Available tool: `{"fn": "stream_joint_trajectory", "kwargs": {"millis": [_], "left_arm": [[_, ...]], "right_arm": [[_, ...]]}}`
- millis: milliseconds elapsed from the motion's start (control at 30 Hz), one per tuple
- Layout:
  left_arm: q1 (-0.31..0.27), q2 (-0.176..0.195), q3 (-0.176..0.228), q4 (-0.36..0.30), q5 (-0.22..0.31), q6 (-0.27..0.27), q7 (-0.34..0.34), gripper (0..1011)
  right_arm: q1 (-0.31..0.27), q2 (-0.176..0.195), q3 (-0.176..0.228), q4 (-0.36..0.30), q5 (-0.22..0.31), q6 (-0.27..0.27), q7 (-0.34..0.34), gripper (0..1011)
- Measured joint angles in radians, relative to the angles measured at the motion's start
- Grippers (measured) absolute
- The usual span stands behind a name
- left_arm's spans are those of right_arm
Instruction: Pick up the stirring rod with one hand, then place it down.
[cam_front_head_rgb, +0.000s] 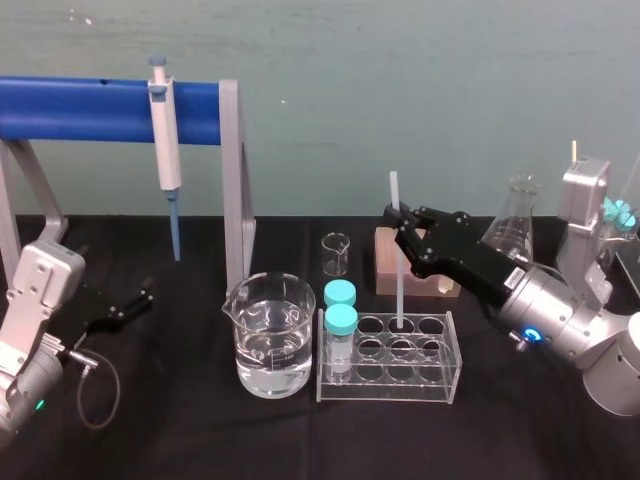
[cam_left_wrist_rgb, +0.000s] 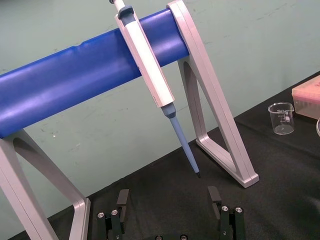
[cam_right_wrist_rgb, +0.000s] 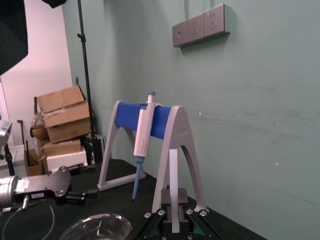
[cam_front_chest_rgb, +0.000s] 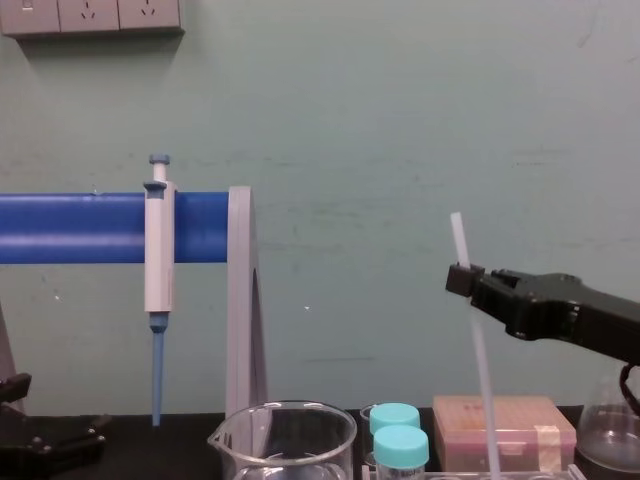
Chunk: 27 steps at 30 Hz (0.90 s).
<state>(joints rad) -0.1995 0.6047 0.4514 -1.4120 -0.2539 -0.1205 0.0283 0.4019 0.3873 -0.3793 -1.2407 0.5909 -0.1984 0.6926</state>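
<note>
White rod (cam_front_head_rgb: 401, 290) stands upright in the rack (cam_front_head_rgb: 390, 388), right gripper (cam_front_head_rgb: 398, 222) grasping it high, probably to set it down; left gripper (cam_front_head_rgb: 135, 300) idle, released.

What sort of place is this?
Likely a chemistry lab bench: a pipette on a stand, a beaker, a tube rack, and the right hand holding a stirring rod; left hand idle beside the stand.
</note>
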Motion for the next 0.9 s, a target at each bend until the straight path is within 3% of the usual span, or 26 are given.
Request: {"fn": "stream_joint_trajectory", "kwargs": {"millis": [433, 900], "left_arm": [[0.000, 0.000, 0.000, 0.000, 0.000, 0.000, 0.000, 1000], [0.000, 0.000, 0.000, 0.000, 0.000, 0.000, 0.000, 1000]], "right_arm": [[0.003, -0.020, -0.016, 0.051, -0.008, -0.003, -0.017, 71], [-0.020, -0.041, -0.015, 0.083, -0.030, -0.079, -0.007, 71]]}}
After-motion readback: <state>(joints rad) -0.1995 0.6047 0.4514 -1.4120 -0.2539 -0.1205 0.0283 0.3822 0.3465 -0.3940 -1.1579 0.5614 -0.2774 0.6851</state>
